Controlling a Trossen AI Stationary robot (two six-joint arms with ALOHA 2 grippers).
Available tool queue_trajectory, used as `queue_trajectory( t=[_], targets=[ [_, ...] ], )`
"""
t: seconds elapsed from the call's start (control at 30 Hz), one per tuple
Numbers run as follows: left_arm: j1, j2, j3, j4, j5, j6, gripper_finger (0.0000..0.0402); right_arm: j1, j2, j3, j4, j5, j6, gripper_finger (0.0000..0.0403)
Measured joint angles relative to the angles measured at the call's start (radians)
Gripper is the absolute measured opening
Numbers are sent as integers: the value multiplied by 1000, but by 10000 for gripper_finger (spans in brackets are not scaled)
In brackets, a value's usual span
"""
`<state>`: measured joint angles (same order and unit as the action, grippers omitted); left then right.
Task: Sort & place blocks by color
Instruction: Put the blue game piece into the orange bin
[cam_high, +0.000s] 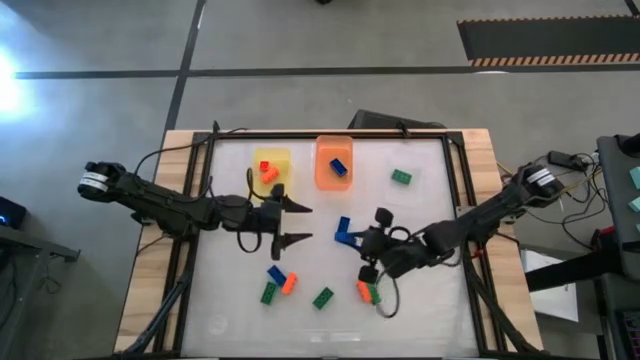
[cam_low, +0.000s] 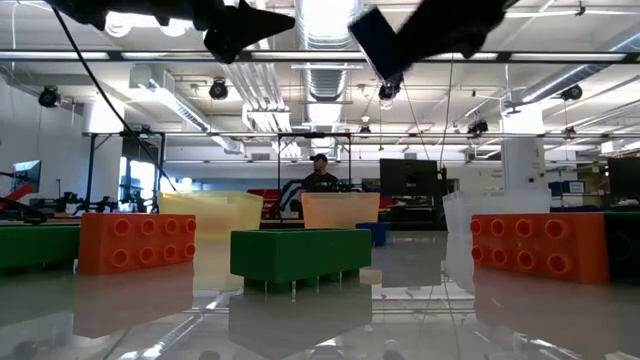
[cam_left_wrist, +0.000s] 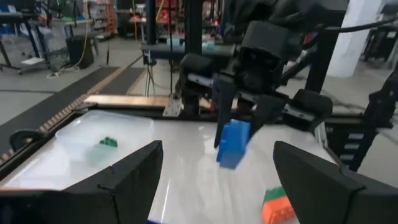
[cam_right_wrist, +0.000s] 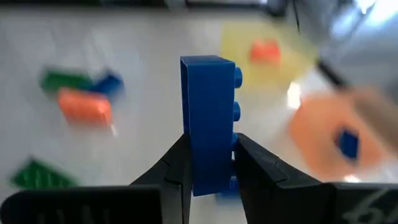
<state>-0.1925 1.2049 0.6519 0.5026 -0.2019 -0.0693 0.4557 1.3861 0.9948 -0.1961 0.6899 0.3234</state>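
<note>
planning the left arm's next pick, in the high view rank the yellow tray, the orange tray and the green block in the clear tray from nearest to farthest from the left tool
1. Yellow tray, just beyond the open left tool, toward the table's far edge.
2. Orange tray, next along to the right, holding a blue block.
3. Green block, farthest, in the clear tray on the right arm's side.

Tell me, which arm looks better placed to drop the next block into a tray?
The right. Its gripper is shut on a blue block, and the orange tray already holds a blue one. The left gripper is open and empty beside the yellow tray.
</note>
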Motion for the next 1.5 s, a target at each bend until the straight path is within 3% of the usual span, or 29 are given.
queue_trajectory(
  t=[0.2,0.33,0.67,0.9,1.07,1.23,1.5],
  targets=[
    [0,17,-4,90,10,-3,288,-39,-26,-252,782,-57,-306,77],
    [0,81,-4,250,22,-2,288,-83,-22,-336,1058,-119,-378,77],
    [9,307,56,546,27,-2,288,-135,-23,-354,1087,-221,-378,77],
    [17,408,147,563,60,7,288,-136,-23,-353,1080,-222,-387,77],
    [16,411,159,567,69,25,278,-136,-22,-353,1064,-220,-386,77],
    [21,410,159,560,69,27,229,-136,-22,-353,1064,-219,-387,77],
    [23,410,157,554,66,26,113,-136,-22,-353,1065,-219,-386,77]
  ],
)
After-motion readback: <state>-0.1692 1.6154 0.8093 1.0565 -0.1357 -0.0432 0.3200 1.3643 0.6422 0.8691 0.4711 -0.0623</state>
